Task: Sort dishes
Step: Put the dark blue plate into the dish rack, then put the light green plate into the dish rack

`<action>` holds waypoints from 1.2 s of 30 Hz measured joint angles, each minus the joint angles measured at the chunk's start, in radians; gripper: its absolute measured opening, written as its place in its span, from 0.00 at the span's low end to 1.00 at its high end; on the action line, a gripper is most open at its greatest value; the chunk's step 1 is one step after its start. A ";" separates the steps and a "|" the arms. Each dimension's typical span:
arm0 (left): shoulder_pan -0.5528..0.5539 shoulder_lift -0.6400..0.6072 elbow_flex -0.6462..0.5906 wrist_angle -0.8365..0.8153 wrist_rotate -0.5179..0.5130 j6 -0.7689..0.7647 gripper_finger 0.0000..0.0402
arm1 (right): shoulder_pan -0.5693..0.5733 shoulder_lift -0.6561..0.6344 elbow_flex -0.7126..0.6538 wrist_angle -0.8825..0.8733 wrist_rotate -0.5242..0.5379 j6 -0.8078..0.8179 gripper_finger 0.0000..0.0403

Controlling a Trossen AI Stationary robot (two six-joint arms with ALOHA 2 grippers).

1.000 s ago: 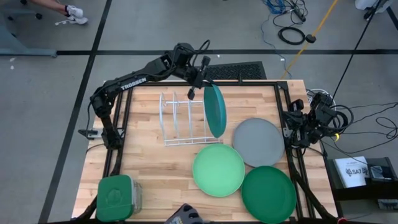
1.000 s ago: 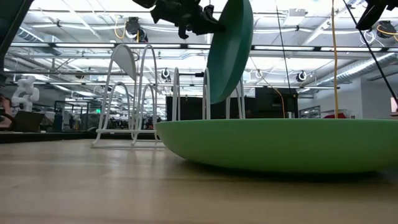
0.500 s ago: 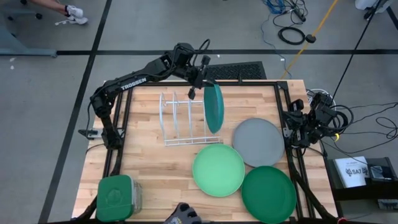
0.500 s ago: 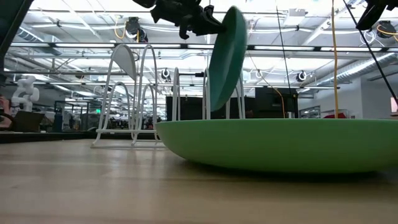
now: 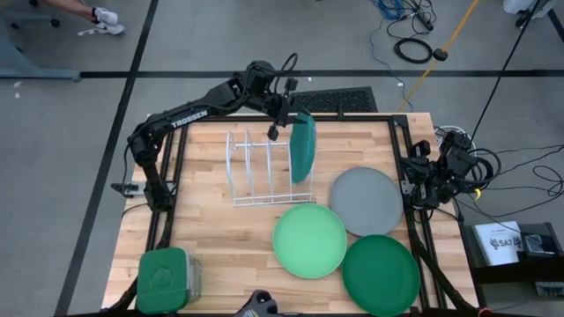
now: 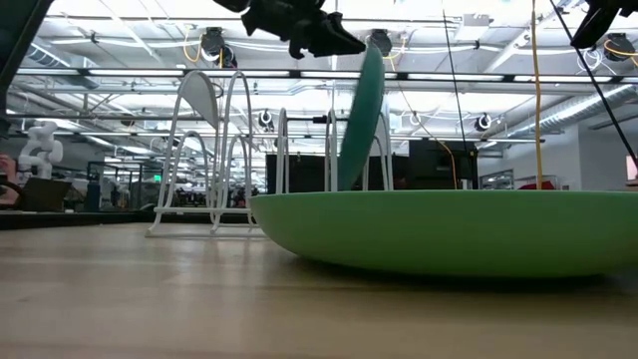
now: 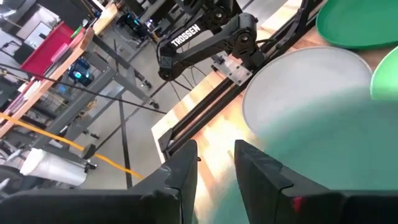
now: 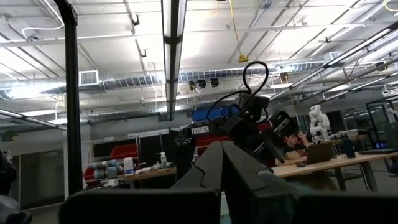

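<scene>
First plate into rack, three to go
Table (image 5: 220, 229): grey plate (image 5: 366, 201), mint plate (image 5: 309, 239), dark green plate (image 5: 381, 274) flat around 4 o'clock; teal plate (image 5: 302, 148) upright in white rack (image 5: 257, 169); left gripper (image 5: 284, 113) fingers spread at its rim; right gripper (image 5: 423, 176) parked 3 o'clock, fingers pressed together

teal plate (image 5: 302, 148): was held nearly on edge a bit higher up, came down till it stood in the rack (image 5: 256, 169)
left gripper (image 5: 284, 117): fingers spread apart, letting go of the rim
</scene>
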 joint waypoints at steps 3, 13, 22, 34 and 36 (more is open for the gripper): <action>-0.011 -0.001 0.000 -0.003 0.000 0.000 0.27 | 0.000 0.000 0.000 0.000 0.000 -0.001 0.00; -0.056 -0.003 0.000 -0.004 -0.067 0.001 0.27 | 0.000 0.000 0.000 0.000 0.000 0.000 0.00; -0.136 -0.004 0.053 -0.062 -0.127 0.000 0.27 | 0.000 0.000 0.000 0.000 0.000 0.000 0.00; -0.424 -0.005 0.088 -0.433 -0.369 -0.241 0.27 | 0.000 0.000 0.000 0.000 0.047 0.000 0.00; -0.477 -0.005 0.076 -0.477 -0.364 -0.309 0.27 | 0.000 0.000 0.000 0.000 0.069 0.000 0.00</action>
